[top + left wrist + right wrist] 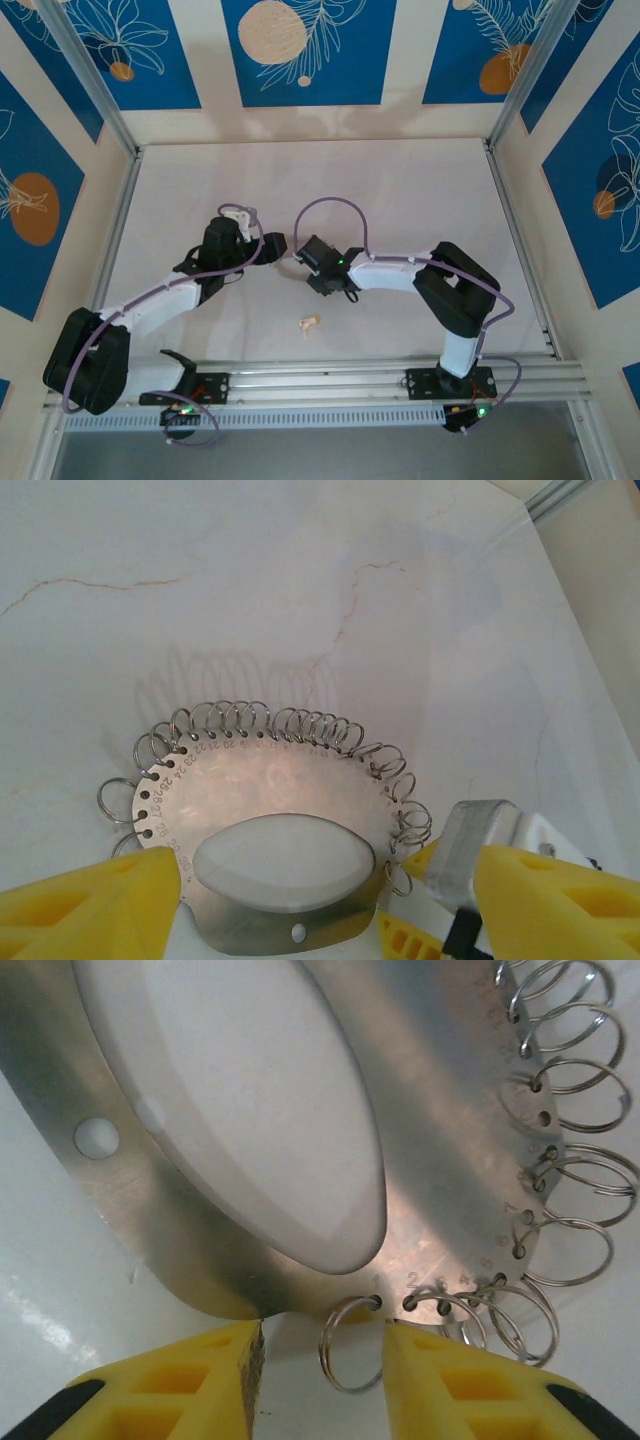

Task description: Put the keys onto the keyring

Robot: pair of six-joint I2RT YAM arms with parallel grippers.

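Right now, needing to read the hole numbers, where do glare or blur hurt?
Left wrist view: glare whitens the keyring mid-plate; its loops shadow the table softly. Right wrist view: sheen streaks the plate, yet numbers near the right gripper read clearly.

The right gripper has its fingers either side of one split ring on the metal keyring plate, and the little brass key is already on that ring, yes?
Not quite: the brass key lies loose on the table, as the top view shows. The rest holds: the right gripper straddles one split ring on the metal keyring plate.
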